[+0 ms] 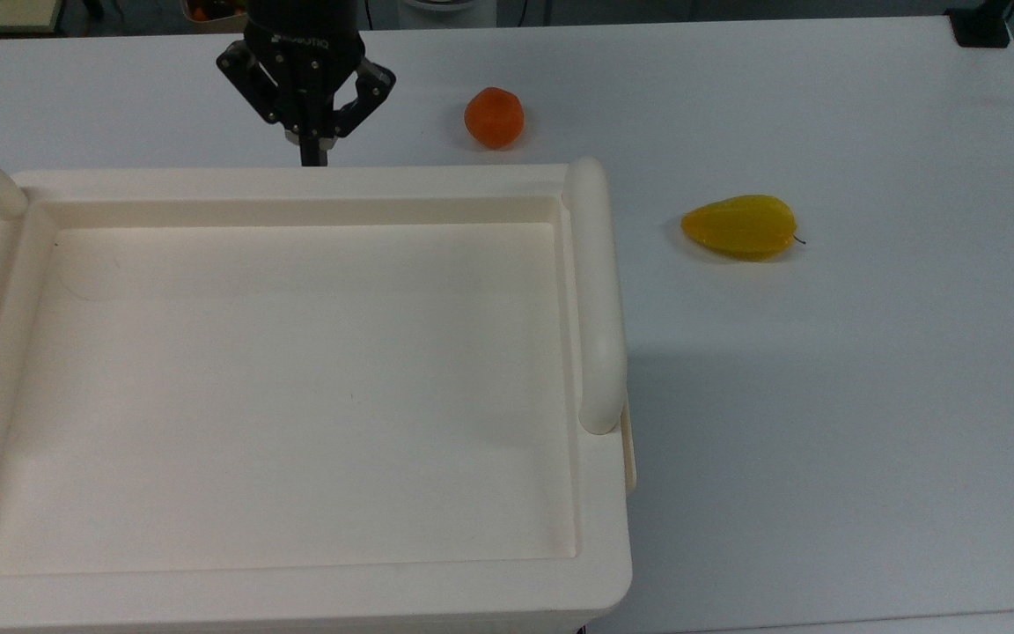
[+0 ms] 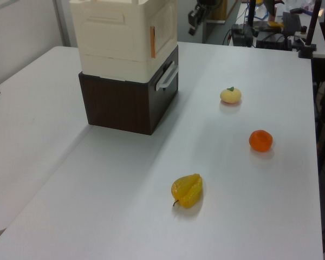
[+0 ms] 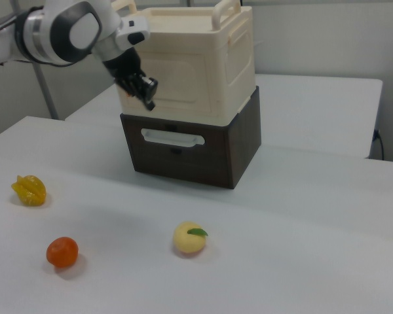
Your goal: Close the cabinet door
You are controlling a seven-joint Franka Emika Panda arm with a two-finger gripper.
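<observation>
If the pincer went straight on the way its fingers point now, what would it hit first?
Probably the closed cream cabinet door: in the right view the black pincer sits just off it, tips angled down toward it. Depth is uncertain; it might instead pass down to the white table.

- Bright, even light from overhead, no glare on the white table [image 1: 868,352].
- The cabinet [image 1: 296,379] throws a soft grey shadow to the top view's right.
- The fruit carry faint shadows; right view slightly soft.
</observation>
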